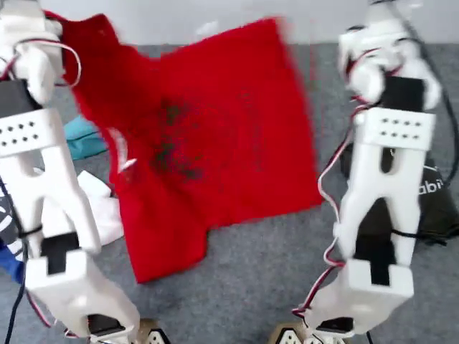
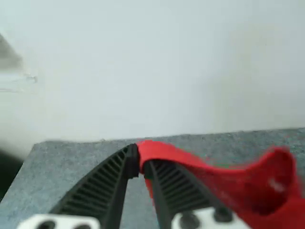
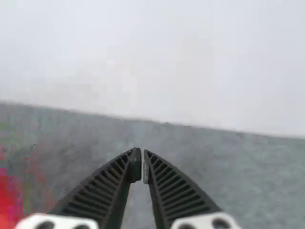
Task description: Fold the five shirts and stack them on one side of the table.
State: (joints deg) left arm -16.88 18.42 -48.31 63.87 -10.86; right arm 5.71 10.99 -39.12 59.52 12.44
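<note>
A soft red fabric shirt (image 1: 215,136) with a dark chest print is spread, partly lifted, over the grey felt-like surface (image 1: 272,272). The left gripper (image 2: 139,162) has its ribbed black fingers (image 2: 107,179) clamped on one edge. The right gripper (image 3: 143,164) has its fingers pressed together on nothing. A crumpled teal cloth (image 1: 82,136) and a white cloth (image 1: 104,211) lie beside the left arm.

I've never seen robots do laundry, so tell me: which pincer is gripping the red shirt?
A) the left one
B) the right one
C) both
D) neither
A: the left pincer is shut on a fold of the red shirt; the right pincer is shut with nothing between its tips.
</note>
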